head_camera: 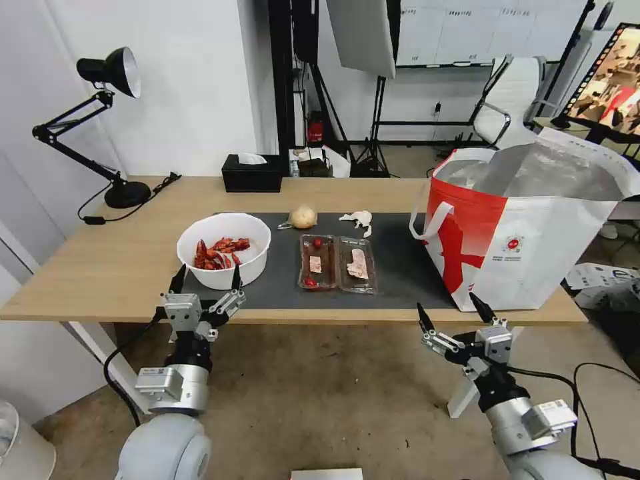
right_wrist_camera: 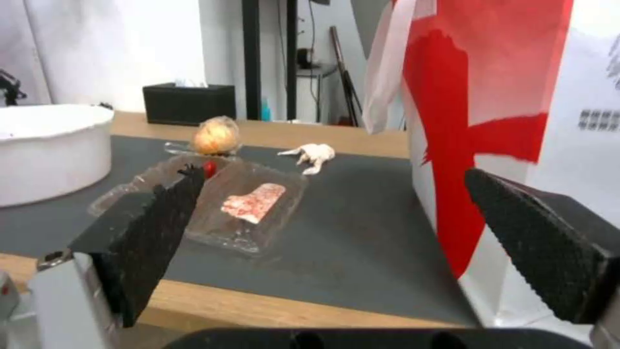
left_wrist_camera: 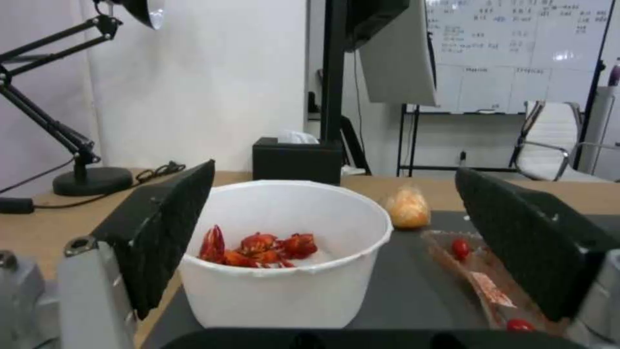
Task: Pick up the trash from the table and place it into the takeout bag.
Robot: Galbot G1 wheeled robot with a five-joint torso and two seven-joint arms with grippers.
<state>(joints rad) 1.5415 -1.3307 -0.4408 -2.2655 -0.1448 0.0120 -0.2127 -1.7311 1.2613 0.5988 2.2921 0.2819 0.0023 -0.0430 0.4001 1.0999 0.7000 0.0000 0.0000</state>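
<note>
Left gripper (head_camera: 207,278): spread wide at the table's near edge, fingers pointing up on either side of the white bowl's near wall, nothing between them held; in the left wrist view (left_wrist_camera: 336,242) the bowl sits in the gap, and contact cannot be told.
Right gripper (head_camera: 452,308): wide open too, hanging in front of the near edge, just before the takeout bag's near corner, gripping nothing.
Table (head_camera: 100,267): light wood top, a dark grey mat (head_camera: 400,267) covering its middle out to the near edge.
White bowl (head_camera: 223,250): on the mat's near left corner, red crayfish shells (head_camera: 220,253) piled inside.
Clamshell tray (head_camera: 337,263): clear plastic, lying open on the mat's middle, just right of the bowl, food scraps in both halves.
Takeout bag (head_camera: 527,233): standing upright at the table's right end, white with a red panel, mouth gaping, silver lining showing.
Beige lump (head_camera: 303,216): at the mat's far edge, beyond the tray.
Tissue wad (head_camera: 358,219): small and white, also at the mat's far edge, right of the lump.
Tissue box (head_camera: 252,173): black, on the table's far edge.
Desk lamp (head_camera: 100,120): black, standing at the far left corner.
</note>
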